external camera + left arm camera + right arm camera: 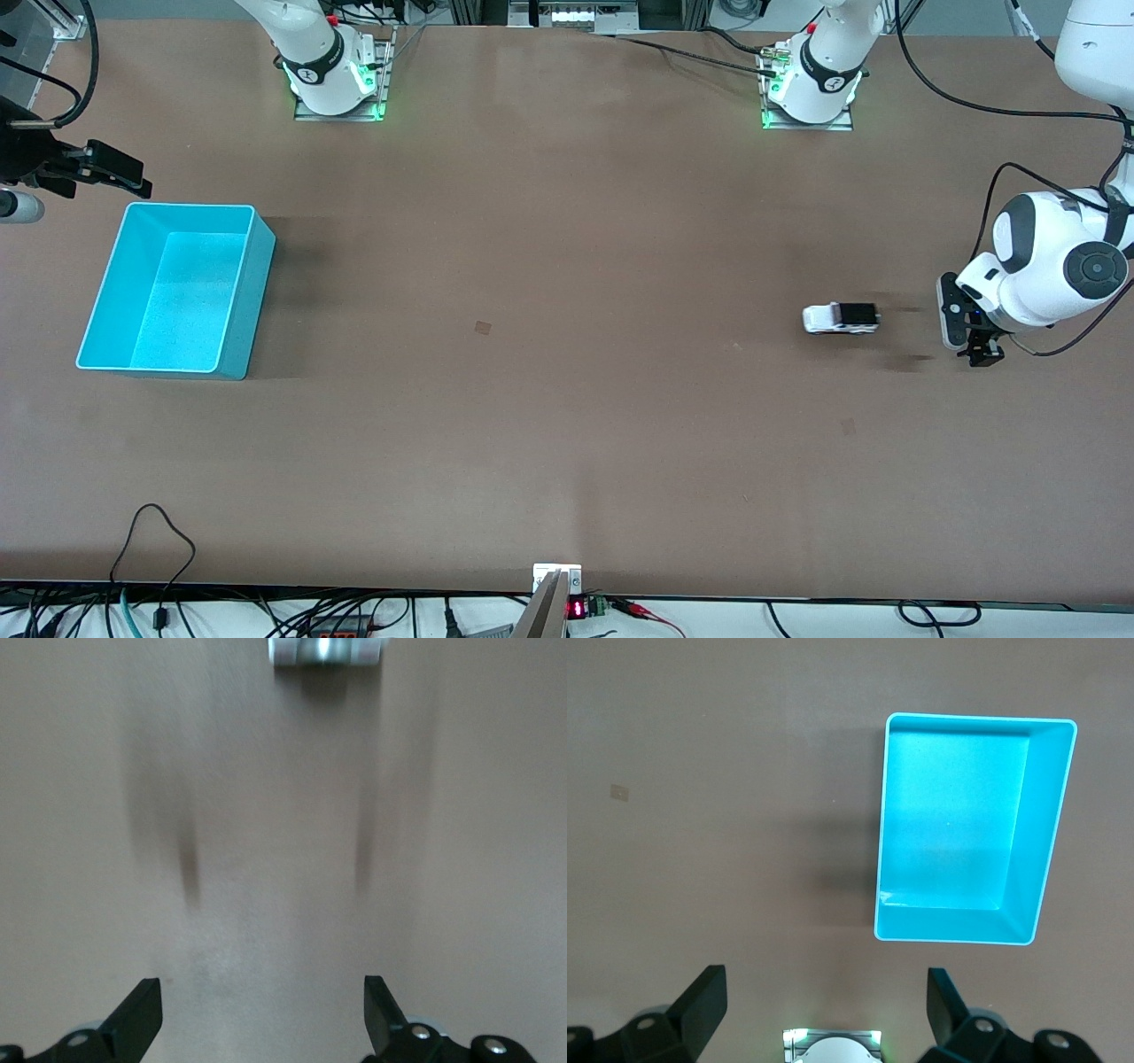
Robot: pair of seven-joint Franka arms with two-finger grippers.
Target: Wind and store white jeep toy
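The right gripper (133,182) hangs in the air at the right arm's end of the table, just beside the cyan bin (239,292), with its two fingers (700,1005) spread wide and nothing between them. The right wrist view looks straight down on the bin's interior, which holds nothing. The bin sits on the brown table (549,425), well apart from everything else. A small darker square mark (482,327) shows on the tabletop near the middle. Toward the left arm's end of the table, the white jeep toy (840,318) stands on its wheels on the bare surface, its black roof facing up. The left gripper (974,341) is low over the table just beside the toy, not touching it; its fingers (137,1019) are spread apart and hold nothing. In the left wrist view the toy (326,650) appears blurred at the frame edge, clear of the fingertips.
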